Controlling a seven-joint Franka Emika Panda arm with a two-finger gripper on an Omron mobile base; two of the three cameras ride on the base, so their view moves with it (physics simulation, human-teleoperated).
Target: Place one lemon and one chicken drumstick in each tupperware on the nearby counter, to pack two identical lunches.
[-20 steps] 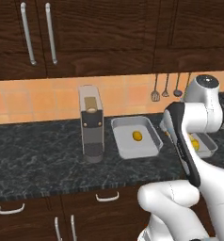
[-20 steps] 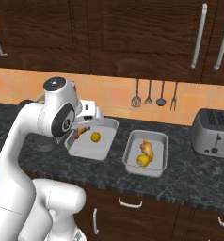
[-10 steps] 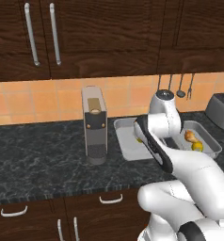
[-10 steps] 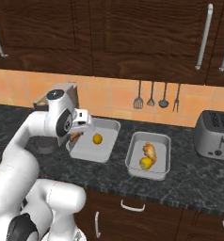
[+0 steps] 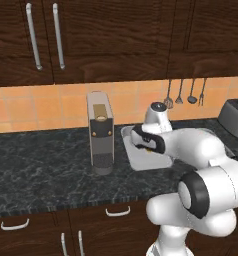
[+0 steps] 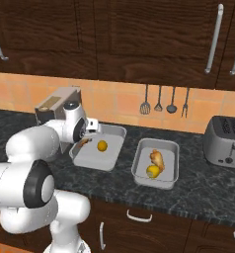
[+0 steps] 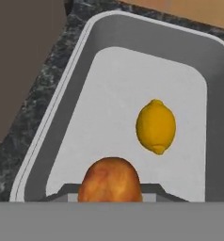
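Tool [image 6: 85, 142] closed on golden-orange chicken drumstick [image 7: 110, 181], above pale-grey rectangular tupperware [image 7: 62, 99] containing round yellow lemon [image 7: 156, 126] on black marbled bench [image 6: 198, 190].

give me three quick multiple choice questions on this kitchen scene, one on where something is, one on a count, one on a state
1. Where is the coffee machine?
A. left of the left tupperware
B. beside the toaster
C. inside a drawer

2. How many utensils hang on the wall?
A. two
B. four
C. six

3. What is the hand doing?
A. open and bare
B. shut on a drumstick
C. shut on a lemon

Answers: 1 A, it stands just beyond that container's left rim; 2 B, four hang in a row; 3 B, the hand view shows the drumstick between its tips.
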